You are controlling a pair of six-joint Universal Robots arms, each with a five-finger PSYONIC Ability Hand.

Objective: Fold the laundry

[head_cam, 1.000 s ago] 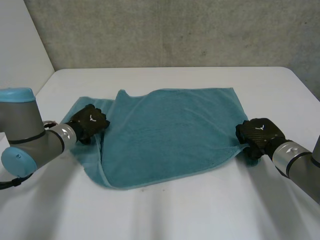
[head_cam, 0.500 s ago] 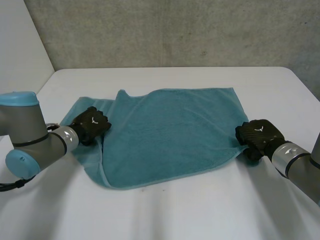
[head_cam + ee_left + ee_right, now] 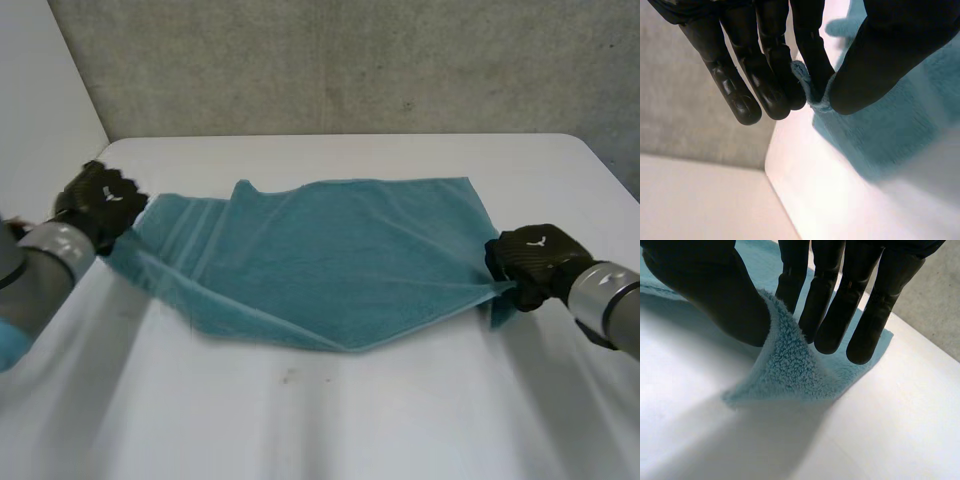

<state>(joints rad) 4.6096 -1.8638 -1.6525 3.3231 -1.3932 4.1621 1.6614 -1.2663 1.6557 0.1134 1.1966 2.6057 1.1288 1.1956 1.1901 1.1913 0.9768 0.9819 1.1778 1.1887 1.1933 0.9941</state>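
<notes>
Being pinched at its ends by left robot hand (image 3: 100,200) and right robot hand (image 3: 530,265), the towel (image 3: 340,260) is being stretched for folding.

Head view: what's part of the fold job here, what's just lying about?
Job:
towel, lifted and stretched between the hands
left hand, pinching one end corner
right hand, pinching the opposite end

Not the job:
table, just the work surface
wall behind it
No loose items lying about.

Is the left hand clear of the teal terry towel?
No, the left hand pinches the teal terry towel's edge between thumb and fingers.
</notes>
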